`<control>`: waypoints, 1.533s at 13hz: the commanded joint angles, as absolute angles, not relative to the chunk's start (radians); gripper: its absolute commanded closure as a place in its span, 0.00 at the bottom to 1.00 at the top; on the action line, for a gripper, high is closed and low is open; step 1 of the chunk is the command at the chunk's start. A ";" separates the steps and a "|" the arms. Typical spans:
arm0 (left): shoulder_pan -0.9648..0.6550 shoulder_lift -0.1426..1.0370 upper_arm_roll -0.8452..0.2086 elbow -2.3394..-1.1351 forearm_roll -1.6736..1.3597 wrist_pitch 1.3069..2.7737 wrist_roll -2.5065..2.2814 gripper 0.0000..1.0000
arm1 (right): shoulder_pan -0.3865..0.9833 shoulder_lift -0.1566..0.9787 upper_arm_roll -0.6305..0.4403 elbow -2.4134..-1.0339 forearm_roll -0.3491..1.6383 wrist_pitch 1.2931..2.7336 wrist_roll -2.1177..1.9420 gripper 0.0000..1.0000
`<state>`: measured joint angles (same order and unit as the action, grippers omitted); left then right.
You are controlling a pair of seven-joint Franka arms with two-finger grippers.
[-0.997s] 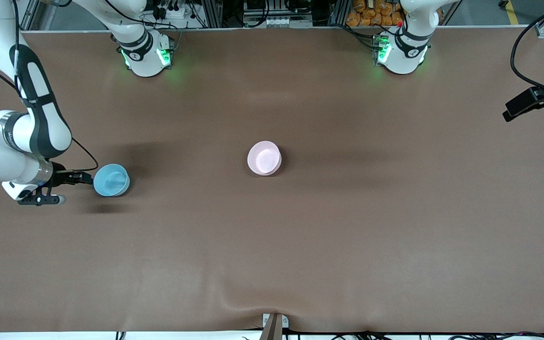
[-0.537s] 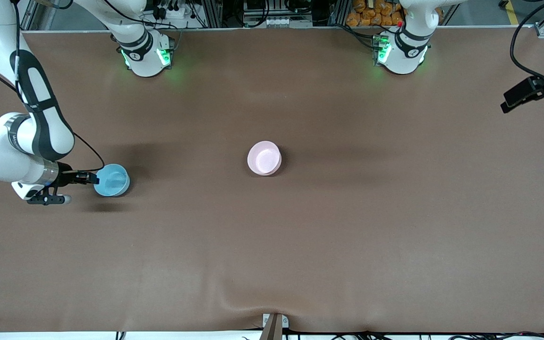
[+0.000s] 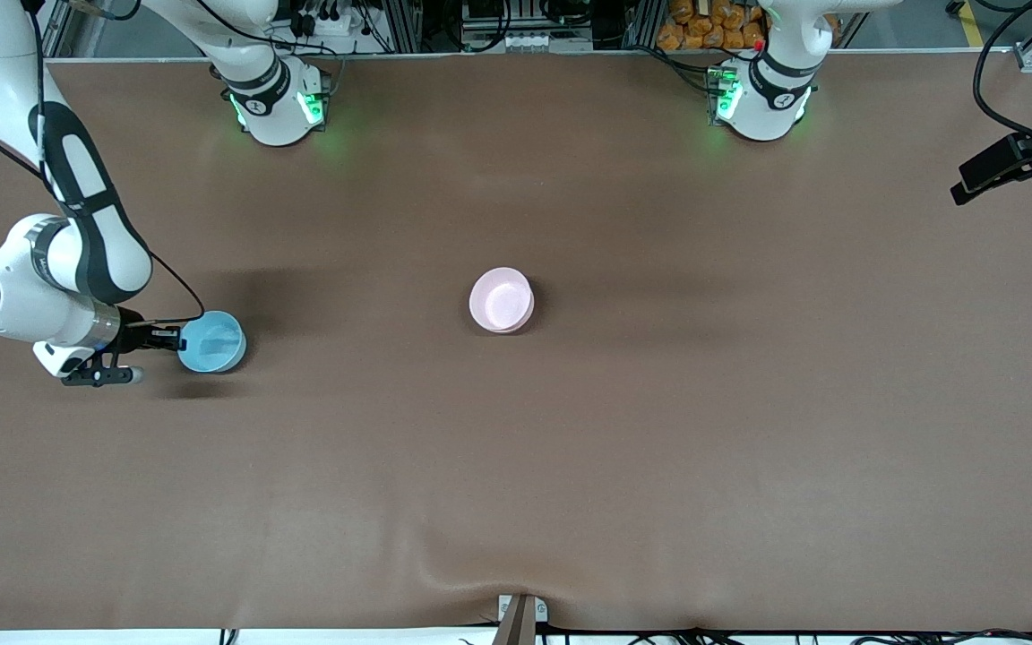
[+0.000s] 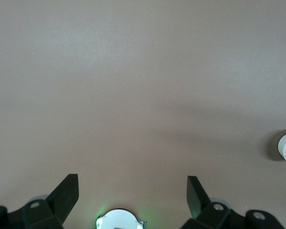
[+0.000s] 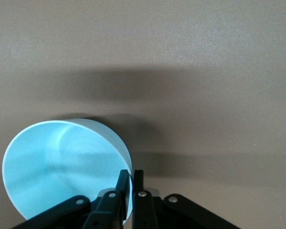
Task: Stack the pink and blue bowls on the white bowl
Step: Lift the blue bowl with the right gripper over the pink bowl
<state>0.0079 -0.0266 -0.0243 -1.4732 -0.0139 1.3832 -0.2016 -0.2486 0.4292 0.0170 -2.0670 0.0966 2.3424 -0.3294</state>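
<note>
- Pink and blue bowls, two small round glossy bowls of like size, sit well apart on the wide brown table (image 3: 623,466). The table is the largest thing in view, with both robot bases along its edge farthest from the front camera.
- The right arm reaches from its base out toward its own end of the table and bends down low beside the light sky-blue bowl (image 3: 211,341).
- The left arm waits, raised over its own end of the table. The left gripper (image 4: 132,190) hangs high above bare table with its jaws spread wide and nothing between them.
- The pale pink bowl (image 3: 501,300) stands upright near the middle of the table. Under its rim a paler edge shows, so it seems to rest on another bowl, though what lies under it cannot be told for sure. It also shows small at the edge of the left wrist view.
- The light sky-blue bowl stands upright on the table toward the right arm's end, slightly nearer to the front camera than the pink one.
- The right gripper (image 5: 131,177) is closing on the blue bowl's rim, one finger inside the wall and one outside.
</note>
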 commanded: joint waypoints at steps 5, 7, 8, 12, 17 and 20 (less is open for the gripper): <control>0.031 -0.060 -0.017 -1.494 -0.034 1.373 -0.183 0.00 | -0.195 0.379 0.035 -1.968 0.250 2.081 -0.183 1.00; 0.041 -0.060 -0.015 -1.490 -0.064 1.374 -0.183 0.00 | -0.105 0.348 0.035 -1.942 0.265 2.040 0.010 1.00; 0.057 -0.060 -0.017 -1.489 -0.067 1.377 -0.183 0.00 | -0.044 0.345 0.035 -1.912 0.265 2.013 0.119 1.00; 0.063 -0.064 -0.017 -1.494 -0.069 1.378 -0.183 0.00 | 0.193 0.363 0.035 -1.766 0.268 1.973 0.489 1.00; 0.063 -0.058 -0.017 -1.496 -0.067 1.378 -0.183 0.00 | 0.334 0.368 0.035 -1.766 0.428 1.937 0.529 1.00; 0.063 -0.058 -0.017 -1.496 -0.067 1.378 -0.183 0.00 | 0.451 0.385 0.034 -1.785 0.433 2.011 0.592 1.00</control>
<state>0.0569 -0.0358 -0.0179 -1.4770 -0.0467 1.3812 -0.1999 0.3851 0.3673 0.0493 -1.7850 0.4113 1.9787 0.5541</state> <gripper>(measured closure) 0.000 0.982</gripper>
